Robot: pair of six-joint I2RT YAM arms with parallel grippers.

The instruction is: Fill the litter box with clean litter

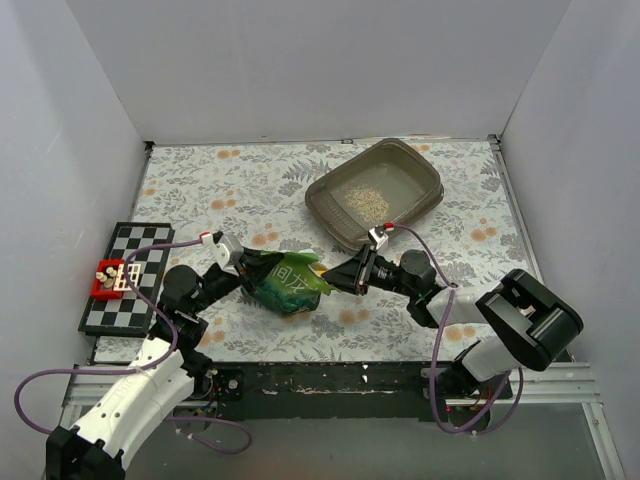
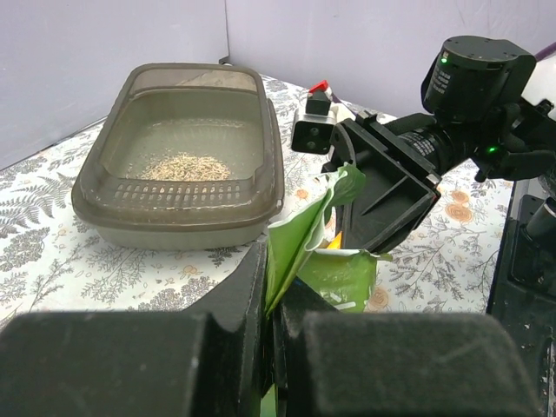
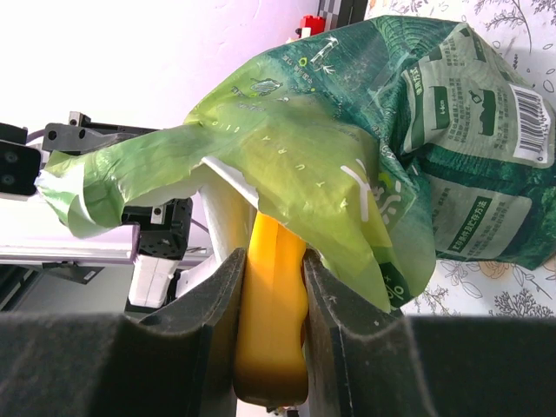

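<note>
**Both grippers at the green bag; litter box far right with a thin layer of litter**

Litter box (image 1: 418, 170): sits on the floral tablecloth (image 1: 220, 180) in the far right part of the table, set at an angle to the table edges. Its near corner is near the right arm's wrist. The box is upright and nothing touches it.

Clean litter (image 1: 365, 203): a small, thin patch of pale granules on the floor of the box, about mid-floor. The rest of the floor is bare. In the left wrist view the patch (image 2: 182, 165) lies just behind the slotted ledge along the box's near side.

Green bag (image 1: 288, 283): centre of the table, nearer than the box, between the two grippers. Top crumpled, mouth torn open. Cannot tell whether it rests on the cloth or is lifted.

Left gripper (image 1: 243, 265): at the bag's left side. Jaws fully closed, pinching a flap of the bag's edge (image 2: 304, 243) between the fingers.

Right gripper (image 3: 274, 261): at the bag's right side, at its mouth. Jaws partly closed and clamped on the yellow-orange handle of a scoop (image 3: 271, 339). The handle runs up under the bag's open flap; the scoop's bowl is hidden.

Chessboard (image 1: 140, 260): left edge of the table, well apart from the bag, with a small red tray (image 1: 108, 277) on it.
</note>
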